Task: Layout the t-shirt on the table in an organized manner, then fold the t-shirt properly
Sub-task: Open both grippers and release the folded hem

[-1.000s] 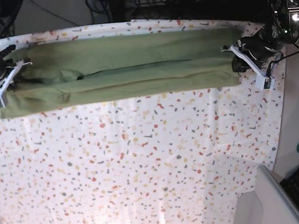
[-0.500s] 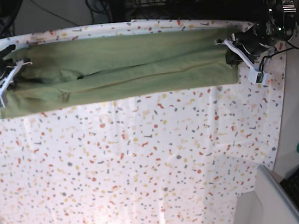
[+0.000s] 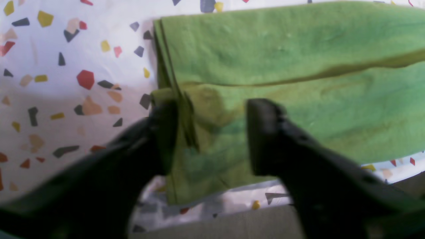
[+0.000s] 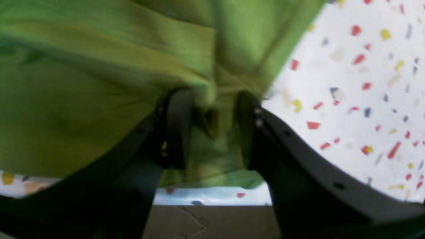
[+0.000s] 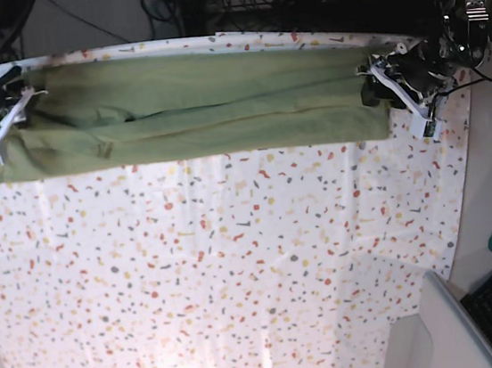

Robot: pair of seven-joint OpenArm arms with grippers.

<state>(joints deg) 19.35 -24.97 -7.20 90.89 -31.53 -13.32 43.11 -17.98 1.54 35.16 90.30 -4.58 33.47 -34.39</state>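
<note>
Both claws sprung open, t-shirt (image 5: pixel 191 105) shifted back

The t-shirt (image 5: pixel 191 105) lies stretched in a long folded band across the far part of the table (image 5: pixel 239 274), running from one pincer to the other. The left gripper (image 3: pixel 212 132) sits at one end of the band, one finger (image 3: pixel 166 132) at the cloth's end edge, the other on the fabric. The right gripper (image 4: pixel 209 129) sits at the opposite end, a bunched ridge of cloth between its fingers (image 4: pixel 179 126). Bare table spreads beyond each pincer.
</note>
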